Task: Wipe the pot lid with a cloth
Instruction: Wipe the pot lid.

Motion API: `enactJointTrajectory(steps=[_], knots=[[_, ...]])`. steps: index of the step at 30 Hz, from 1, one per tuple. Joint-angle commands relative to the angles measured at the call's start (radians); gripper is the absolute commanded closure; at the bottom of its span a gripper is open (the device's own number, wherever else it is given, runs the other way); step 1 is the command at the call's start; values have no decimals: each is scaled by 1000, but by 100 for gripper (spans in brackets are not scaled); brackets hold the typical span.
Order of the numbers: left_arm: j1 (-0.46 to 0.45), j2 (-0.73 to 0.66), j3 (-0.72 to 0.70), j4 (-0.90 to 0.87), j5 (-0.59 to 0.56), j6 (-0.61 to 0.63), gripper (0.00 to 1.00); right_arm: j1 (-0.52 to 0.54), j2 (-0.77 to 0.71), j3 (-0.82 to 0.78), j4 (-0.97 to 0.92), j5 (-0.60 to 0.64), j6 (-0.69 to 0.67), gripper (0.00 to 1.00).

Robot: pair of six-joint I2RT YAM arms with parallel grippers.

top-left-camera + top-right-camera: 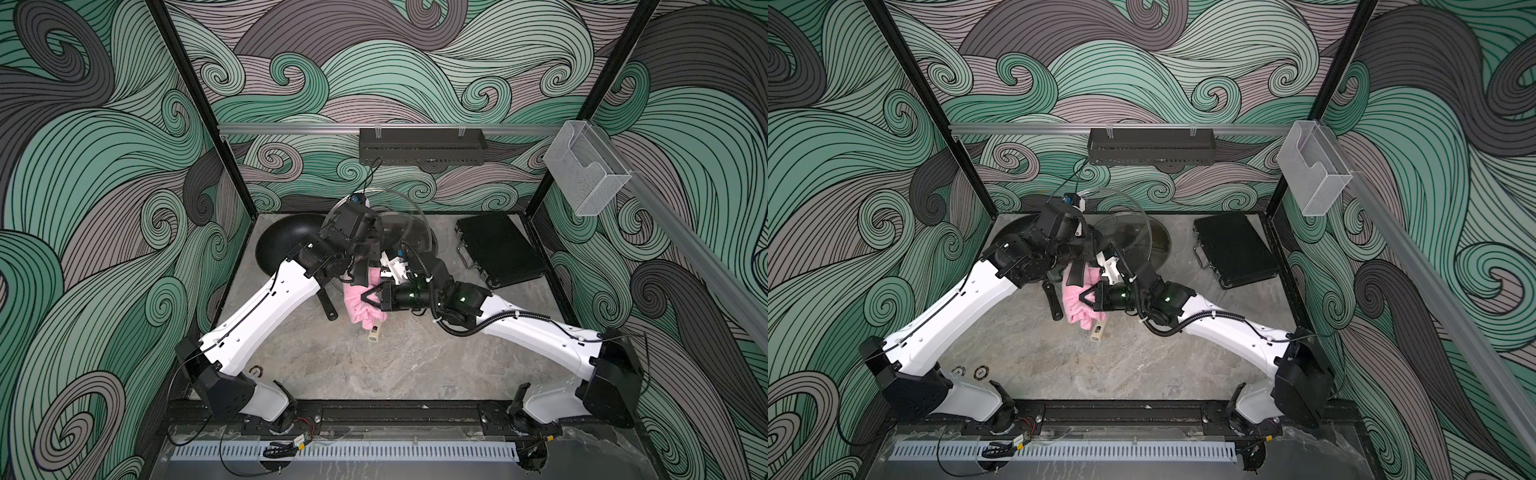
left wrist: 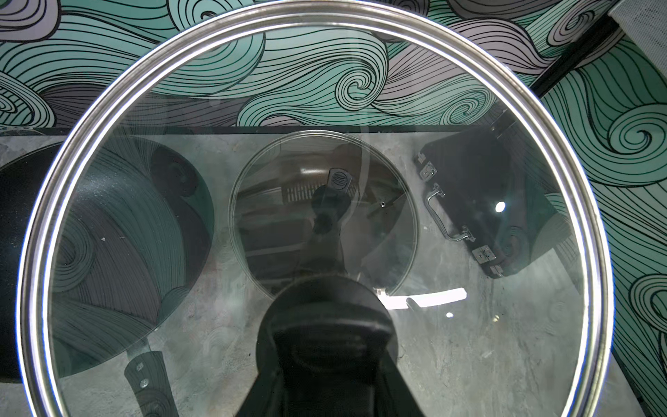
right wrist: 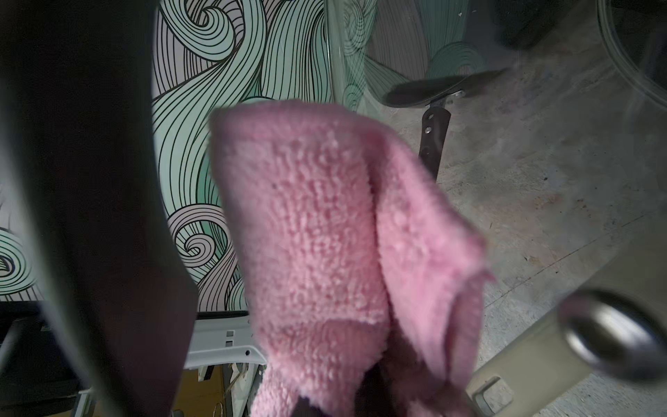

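Closest to the left wrist lens, the black knob (image 2: 325, 317) hides the tips of the left gripper (image 2: 326, 361), whose jaws are clamped tight on it. The pot lid (image 1: 399, 208) is a clear glass disc with a steel rim, held raised and tilted over the grey marbled table (image 1: 374, 374). The right gripper (image 1: 370, 299) pinches the cloth (image 1: 361, 309). This is fluffy pink terry, bunched mid-table on the robot's side of the lid; contact with the lid cannot be told. It covers part of a beige handle (image 1: 374, 334).
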Motion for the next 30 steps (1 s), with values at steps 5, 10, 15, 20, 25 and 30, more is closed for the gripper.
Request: enactJointTrajectory(steps=[5,10,15,20,25,30], knots=[[8,-67,45,151,-8,-32,100,-1,-21,-24,21,142,33,100],[15,-107,18,126,14,34,100,-71,-122,-47,-103,146,-1,100],[15,-118,12,70,116,144,100,-181,-198,-15,-260,89,-52,100],[13,-138,-4,-6,217,269,100,-328,-191,116,-479,-22,-178,100],[1,-189,-39,-55,340,446,100,-421,-85,253,-609,-175,-270,100],[-12,-248,-84,-73,382,598,100,-444,34,388,-693,-288,-325,100]])
